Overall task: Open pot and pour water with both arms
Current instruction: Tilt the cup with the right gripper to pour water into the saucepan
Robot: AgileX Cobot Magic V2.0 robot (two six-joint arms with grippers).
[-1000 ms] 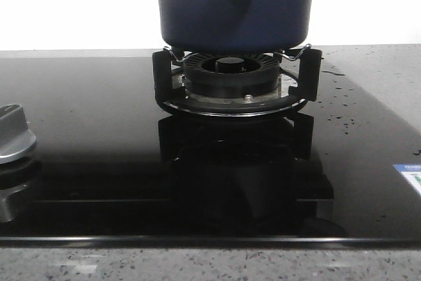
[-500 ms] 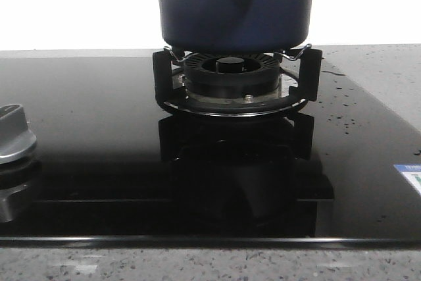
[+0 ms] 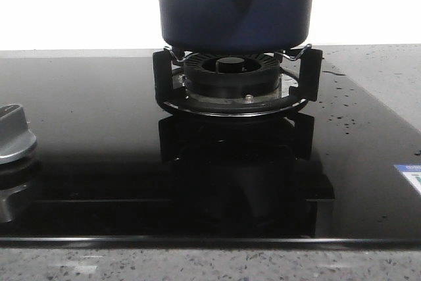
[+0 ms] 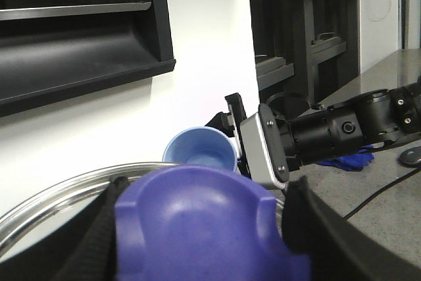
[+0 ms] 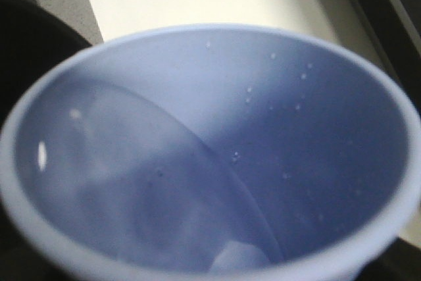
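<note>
Beside my right pincer point(image 4: 253, 149), clamped on the pale blue cup point(image 4: 200, 153), my left pincer point(image 4: 204, 228) grips the purple lid knob point(image 4: 204, 222); the pot point(image 3: 235, 6) sits on the burner point(image 3: 230, 77).

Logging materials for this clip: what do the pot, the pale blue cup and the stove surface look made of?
Pot: looks like metal with a dark navy, semi-gloss coating; soft highlights on the wall.
Cup: probably plastic, pale blue and matte; thick rounded rim, droplets inside.
Stove surface: glossy black, likely glass; it mirrors the burner.
</note>
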